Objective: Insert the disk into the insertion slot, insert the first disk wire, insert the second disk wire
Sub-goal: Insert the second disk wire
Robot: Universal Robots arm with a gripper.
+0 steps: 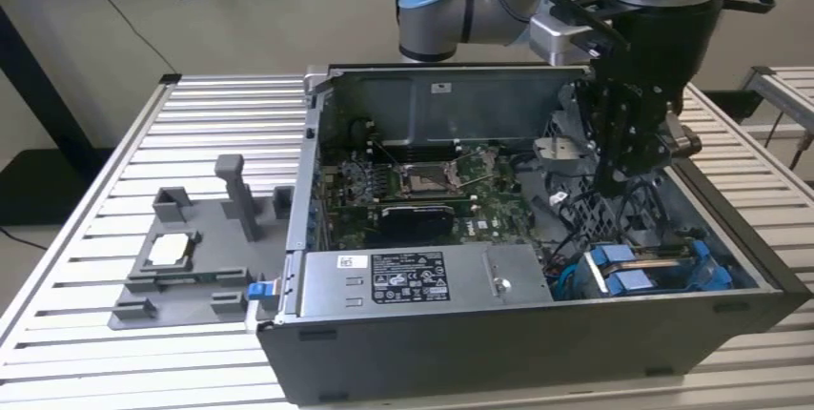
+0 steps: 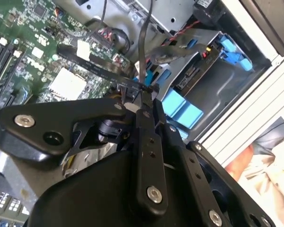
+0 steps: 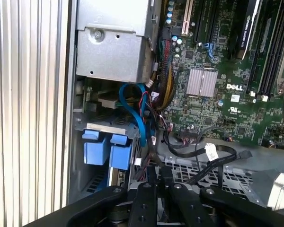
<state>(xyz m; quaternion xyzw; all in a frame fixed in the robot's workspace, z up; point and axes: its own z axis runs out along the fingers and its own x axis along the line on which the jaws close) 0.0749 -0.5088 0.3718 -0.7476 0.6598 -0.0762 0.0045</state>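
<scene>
- As the exterior view gives it to me, the gripper (image 1: 620, 179) hangs inside the open computer case (image 1: 509, 353). The disk (image 1: 626, 281), blue carrier and all, lies below and beyond the fingertips, well apart from them. It looks bedded in the drive cage rather than loose, so I judge the first step done.
- In the second wrist view the fingers (image 2: 145, 125) are pinched almost together on a thin black wire (image 2: 140, 56) that runs up and away from their tips. Beyond the tips and off to one side sits the insertion slot (image 2: 217, 75), with what I take for the disk's edge showing inside it. I read the held wire as one of the two disk wires, but I cannot tell which. Its plug end is out of my sight.
- In the first wrist view the disk's blue tabs sit near the fingertips, off to one side. A blue cable (image 3: 137, 111) and a tangle of dark leads loop just beyond the tips. I cannot make out whether any lead is seated in the disk. I therefore count both wire steps as not shown done, with one wire in hand.
</scene>
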